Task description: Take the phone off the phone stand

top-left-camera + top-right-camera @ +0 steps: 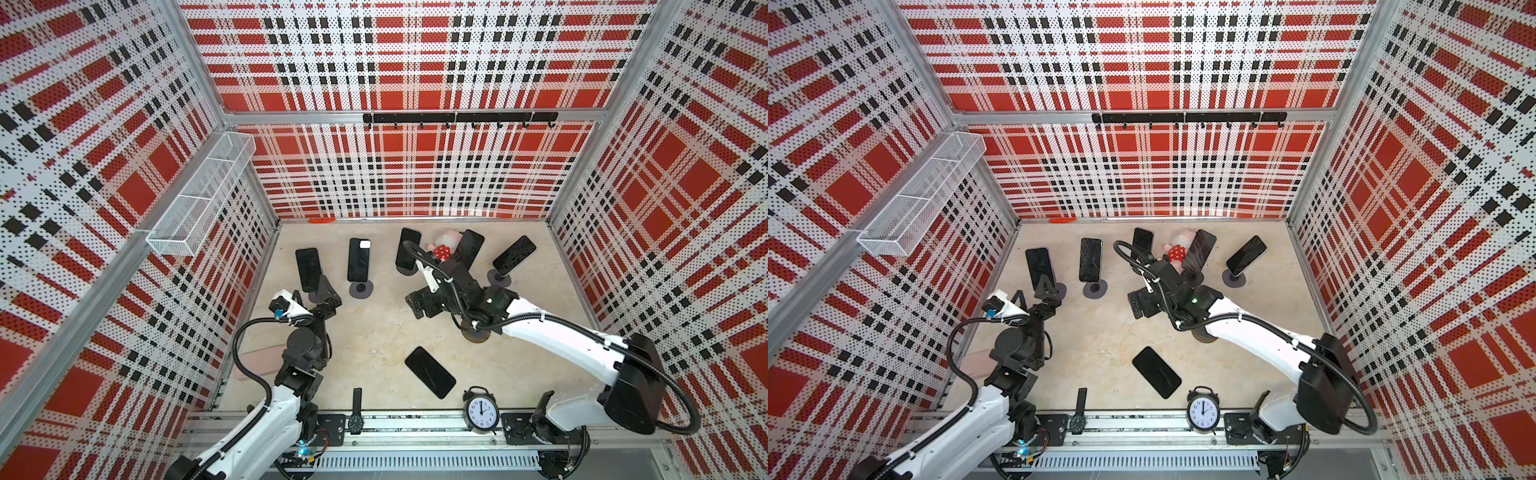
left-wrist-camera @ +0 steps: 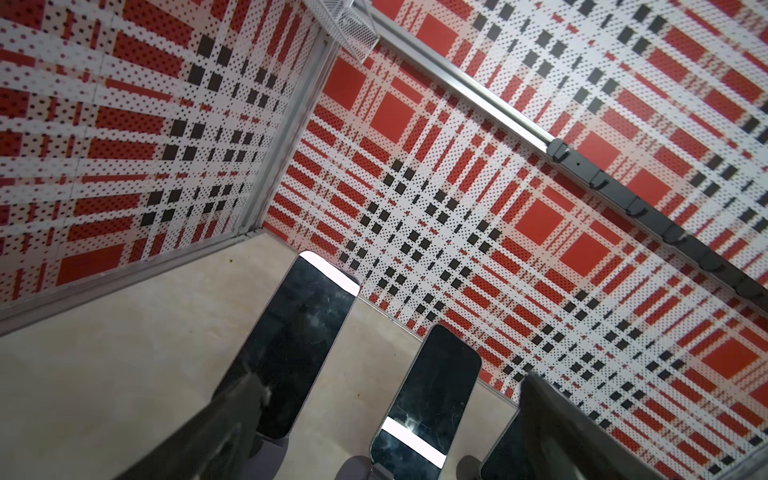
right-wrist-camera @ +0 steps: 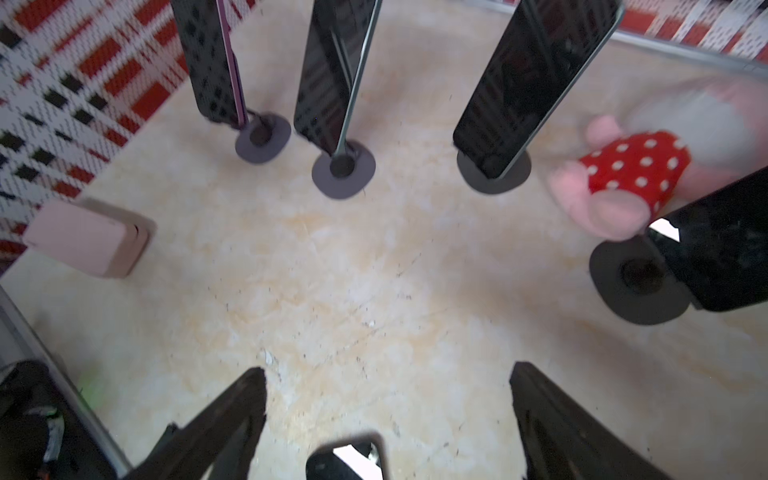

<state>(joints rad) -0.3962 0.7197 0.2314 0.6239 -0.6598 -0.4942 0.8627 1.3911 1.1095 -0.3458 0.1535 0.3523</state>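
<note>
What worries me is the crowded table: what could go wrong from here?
1. The open left gripper sits close to two phones; closing in could nudge the leftmost phone or the second phone off balance.
2. The open right gripper hovers near the fourth phone, beside the plush toy; a swing could knock it.

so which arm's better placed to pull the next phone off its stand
Left, likely. The left gripper is open and right beside the leftmost standing phone; the right gripper is open over bare table, farther back from the stands.
</note>
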